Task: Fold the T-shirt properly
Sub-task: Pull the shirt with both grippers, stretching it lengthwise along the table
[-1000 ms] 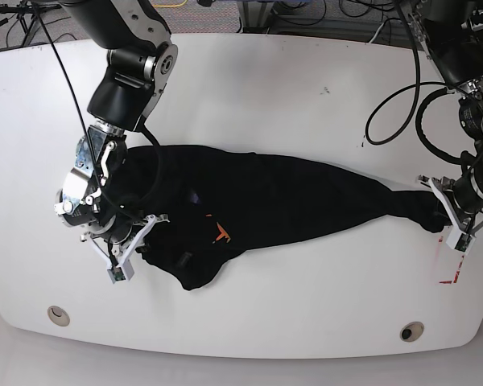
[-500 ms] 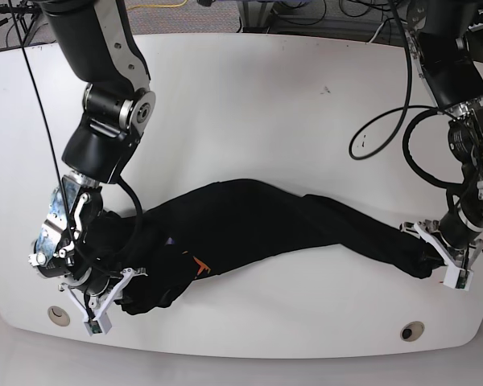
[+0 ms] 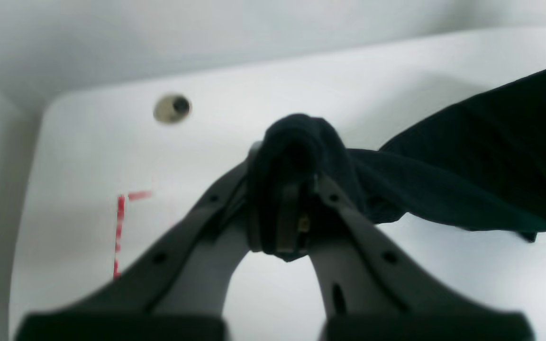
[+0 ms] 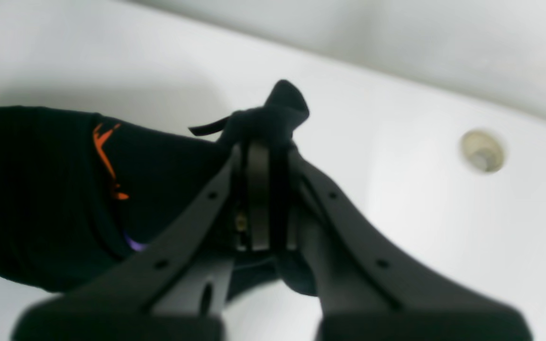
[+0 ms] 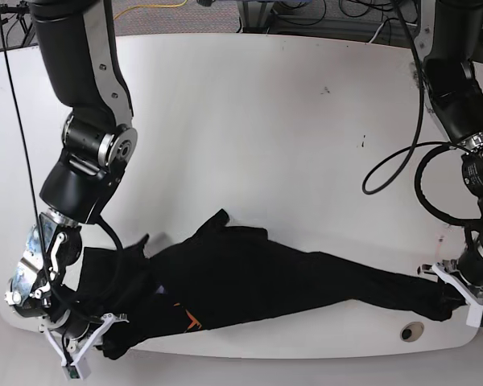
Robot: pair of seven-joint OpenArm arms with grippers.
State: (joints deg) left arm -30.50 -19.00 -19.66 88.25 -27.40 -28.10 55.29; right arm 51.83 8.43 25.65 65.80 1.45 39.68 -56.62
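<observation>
The black T-shirt hangs stretched in a long band above the front of the white table, with an orange print near its left end. My left gripper, at the base view's right, is shut on the shirt's right end; in the left wrist view the cloth bunches over the fingertips. My right gripper, at the front left corner, is shut on the other end; the right wrist view shows a pinched wad and the orange print.
Round holes sit in the table near the front right and beside each gripper. A red tape mark lies by the left gripper. Black cables loop at the left arm side. The table's front edge is very close to both grippers.
Both grippers have pulled the T-shirt toward the table's front edge, still holding its ends. The right arm rose and moved toward the front left corner; the left one rose and moved toward the front.
</observation>
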